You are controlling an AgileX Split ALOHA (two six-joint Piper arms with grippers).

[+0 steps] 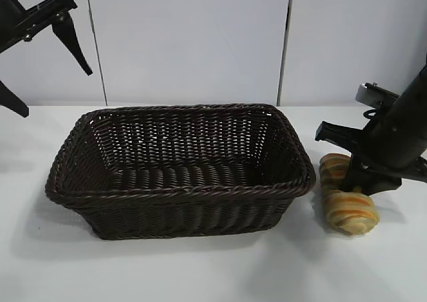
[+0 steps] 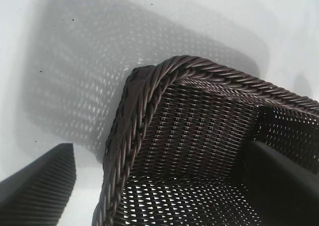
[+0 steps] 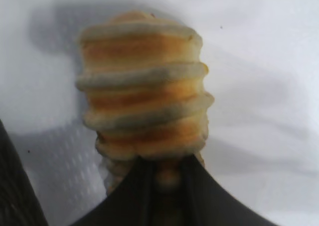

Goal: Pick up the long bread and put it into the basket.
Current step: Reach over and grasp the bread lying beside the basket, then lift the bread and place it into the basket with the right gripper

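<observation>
The long bread (image 1: 348,209), tan with orange stripes, lies on the white table just right of the basket (image 1: 180,190). My right gripper (image 1: 363,177) is down on the loaf's middle, and its fingers are closed on it. In the right wrist view the striped loaf (image 3: 144,86) sticks out beyond the two dark fingers of the right gripper (image 3: 167,167), which pinch it. My left gripper (image 1: 59,94) hangs open and empty, high above the basket's left end. The left wrist view shows a corner of the braided rim (image 2: 149,91) between its spread fingers (image 2: 40,186).
The dark woven basket fills the middle of the table, and its right wall is close to the bread. A white table (image 1: 200,269) lies in front of it. White wall panels stand behind.
</observation>
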